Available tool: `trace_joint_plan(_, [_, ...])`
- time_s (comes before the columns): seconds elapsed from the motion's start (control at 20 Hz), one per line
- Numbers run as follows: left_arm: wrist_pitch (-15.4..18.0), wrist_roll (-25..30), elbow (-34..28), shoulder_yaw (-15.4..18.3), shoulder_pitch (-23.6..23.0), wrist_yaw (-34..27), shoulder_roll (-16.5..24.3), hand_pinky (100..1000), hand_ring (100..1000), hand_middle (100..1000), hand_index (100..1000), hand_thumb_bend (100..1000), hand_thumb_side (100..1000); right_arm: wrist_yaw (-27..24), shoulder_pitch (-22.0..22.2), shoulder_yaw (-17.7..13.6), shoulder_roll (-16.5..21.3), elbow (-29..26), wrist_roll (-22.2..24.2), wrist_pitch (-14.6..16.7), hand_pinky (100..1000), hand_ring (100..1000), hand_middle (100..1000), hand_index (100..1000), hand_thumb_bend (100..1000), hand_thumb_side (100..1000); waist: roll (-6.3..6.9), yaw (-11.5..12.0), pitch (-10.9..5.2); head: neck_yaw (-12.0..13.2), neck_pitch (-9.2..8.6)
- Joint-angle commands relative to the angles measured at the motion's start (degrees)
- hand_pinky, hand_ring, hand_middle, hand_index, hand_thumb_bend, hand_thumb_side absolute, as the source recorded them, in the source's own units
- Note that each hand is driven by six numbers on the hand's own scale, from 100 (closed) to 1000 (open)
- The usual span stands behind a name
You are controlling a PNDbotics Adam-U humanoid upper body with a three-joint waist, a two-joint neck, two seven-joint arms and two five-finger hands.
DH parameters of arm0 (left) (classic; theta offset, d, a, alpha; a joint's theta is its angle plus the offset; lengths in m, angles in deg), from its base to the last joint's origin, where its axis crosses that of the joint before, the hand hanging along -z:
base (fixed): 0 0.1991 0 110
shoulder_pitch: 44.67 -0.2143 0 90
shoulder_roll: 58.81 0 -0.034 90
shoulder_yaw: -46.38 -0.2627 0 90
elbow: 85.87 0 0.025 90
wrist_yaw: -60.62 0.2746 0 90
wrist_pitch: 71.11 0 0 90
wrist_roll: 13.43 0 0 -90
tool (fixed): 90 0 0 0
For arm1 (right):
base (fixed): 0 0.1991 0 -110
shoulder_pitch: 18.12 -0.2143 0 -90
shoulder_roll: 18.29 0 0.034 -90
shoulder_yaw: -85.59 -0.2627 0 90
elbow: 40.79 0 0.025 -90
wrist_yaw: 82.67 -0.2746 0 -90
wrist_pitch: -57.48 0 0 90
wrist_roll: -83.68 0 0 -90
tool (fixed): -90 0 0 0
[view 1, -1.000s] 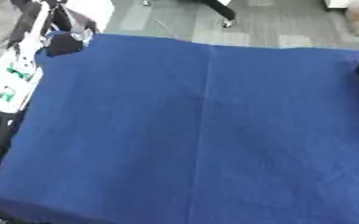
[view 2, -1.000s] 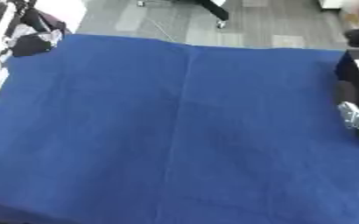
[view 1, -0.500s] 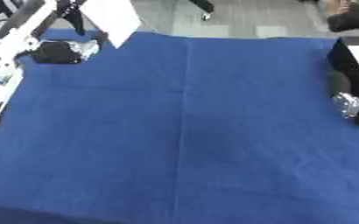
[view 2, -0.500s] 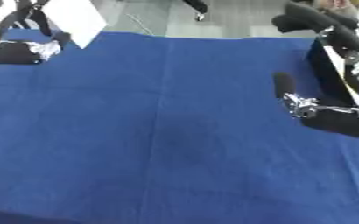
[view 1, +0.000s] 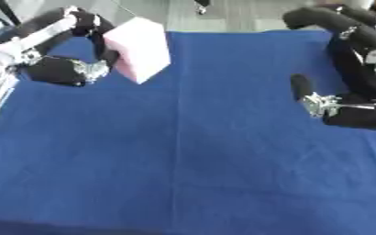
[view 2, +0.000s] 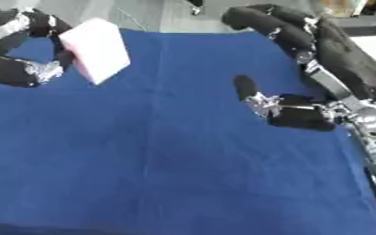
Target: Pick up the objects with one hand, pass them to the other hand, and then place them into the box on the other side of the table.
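Left eye view: a pale pink block with flat sides is up at the far left of the blue tablecloth. The left hand curls round it and holds it.

Right eye view: the right hand hangs over the cloth holding nothing, one finger sticking up. It is wide open.
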Motion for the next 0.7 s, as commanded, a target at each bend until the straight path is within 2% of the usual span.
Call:
trace_joint_plan(0.05, [0.3, 3.1, -1.4, -0.4, 1.4, -1.6, 1.3, 701, 484, 364, 652, 100, 431, 3.1, -1.6, 1.0, 0.3, -1.2, -0.2, 2.3, 800, 816, 880, 966, 229, 100, 0.06, 0.1, -1.5, -0.4, 0.37])
trace_joint_plan(0.1, [0.3, 3.8, -1.5, -0.5, 1.6, -1.9, 1.3, 702, 484, 363, 652, 100, 435, 3.9, -1.8, 1.4, 0.3, -1.2, -0.1, 2.9, 802, 821, 891, 963, 286, 100, 0.08, 0.2, -1.5, -0.4, 0.42])
trace_joint_plan(0.25, [0.3, 5.6, -1.6, -0.8, 2.3, -3.1, 1.3, 702, 483, 361, 651, 100, 441, 6.1, -2.6, 2.7, 0.5, -1.2, 0.3, 4.6, 804, 828, 909, 963, 342, 100, 0.12, 0.3, -1.49, -0.4, 0.48])
trace_joint_plan(0.7, [-1.2, 8.1, -2.0, -0.6, 3.4, -7.0, 0.2, 699, 477, 348, 645, 100, 462, 11.0, -4.0, 5.1, -0.2, 0.7, -1.4, 6.8, 797, 828, 919, 957, 387, 105, 0.16, 0.4, -1.4, -0.4, 0.44])
